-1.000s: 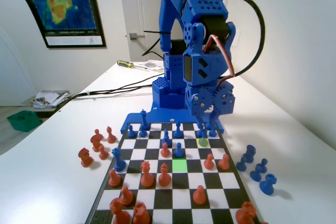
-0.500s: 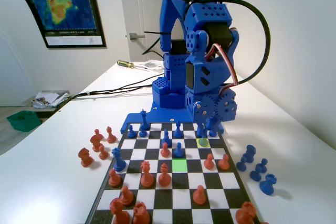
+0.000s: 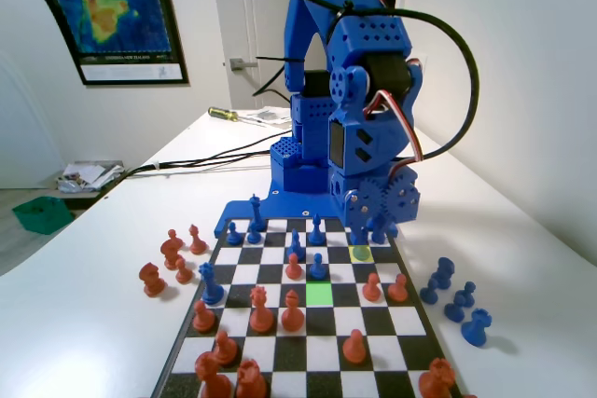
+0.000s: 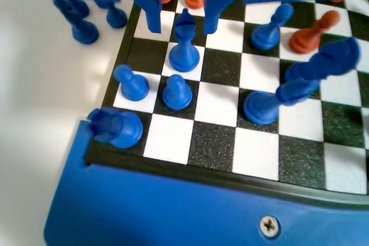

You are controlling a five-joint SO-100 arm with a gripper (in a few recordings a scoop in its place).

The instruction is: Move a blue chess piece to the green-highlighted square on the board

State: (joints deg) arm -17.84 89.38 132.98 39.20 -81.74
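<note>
Hanging just above the flat black-and-white checkered board (image 4: 219, 103), the blue two-finger gripper (image 4: 181, 24) is standing open, holding nothing, jaws either side of a small blue plastic bishop (image 4: 184, 44). The bright green square (image 3: 319, 294) is sitting well apart, empty.

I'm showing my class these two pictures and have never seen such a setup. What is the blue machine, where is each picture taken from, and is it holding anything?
It is a small blue robot arm at the far end of a chess board. The fixed view looks along the board toward the arm; the wrist view rides on the arm, looking down. Blue and orange chessmen stand on and beside the board. One square glows green. The gripper hangs open around a blue chess piece, without gripping it.
</note>
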